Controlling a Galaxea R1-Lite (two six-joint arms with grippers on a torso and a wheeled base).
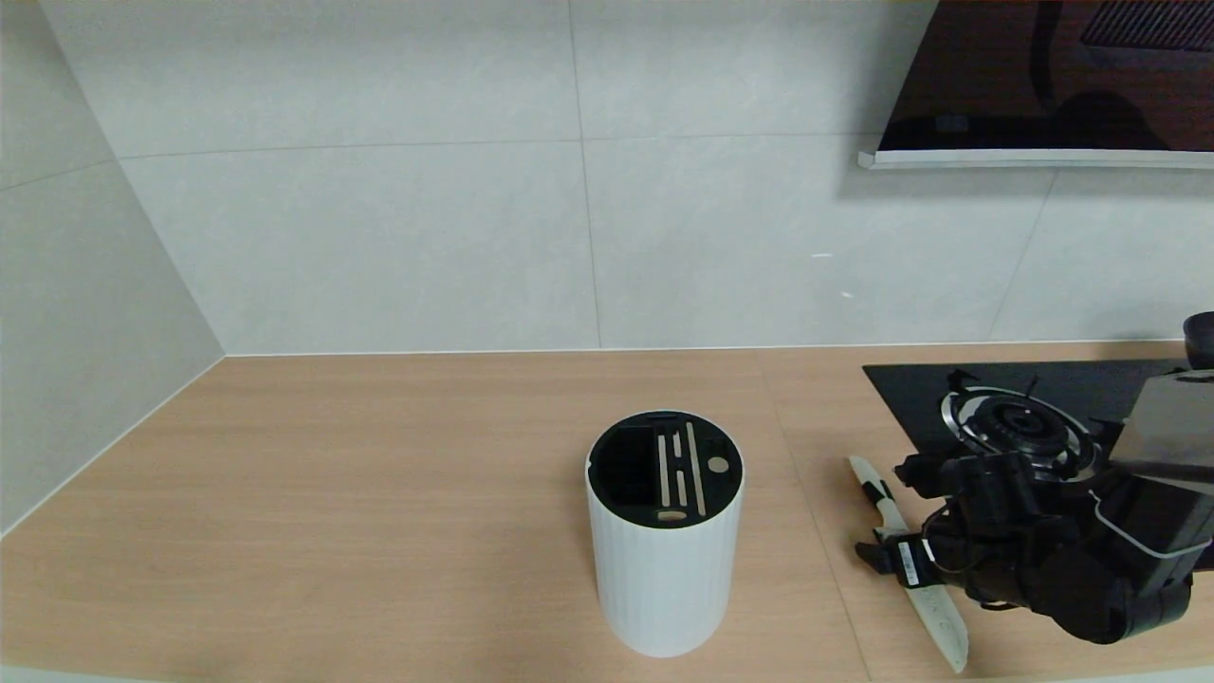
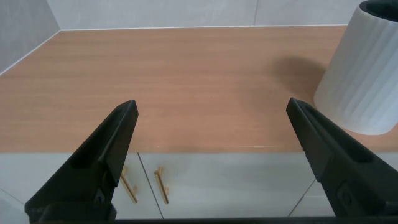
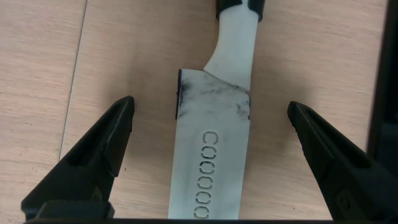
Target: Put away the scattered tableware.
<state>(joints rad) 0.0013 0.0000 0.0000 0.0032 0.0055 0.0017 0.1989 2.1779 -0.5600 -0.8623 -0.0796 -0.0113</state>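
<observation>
Your right pincer [image 3: 210,107], jaws wide, hangs over the blade of the white knife [image 3: 214,149], which lies flat on the table [image 1: 379,493] beside the gas hob [image 1: 910,389]. Your left pincer [image 2: 211,107], equally wide, hovers at the table's front edge near the white ribbed knife holder [image 1: 664,560].

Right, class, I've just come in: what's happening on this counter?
The right gripper hangs open over a white knife lying flat on the wooden counter, straddling the blade, not yet gripping. The white slotted holder stands upright nearby. The left gripper, open, holds nothing.
</observation>
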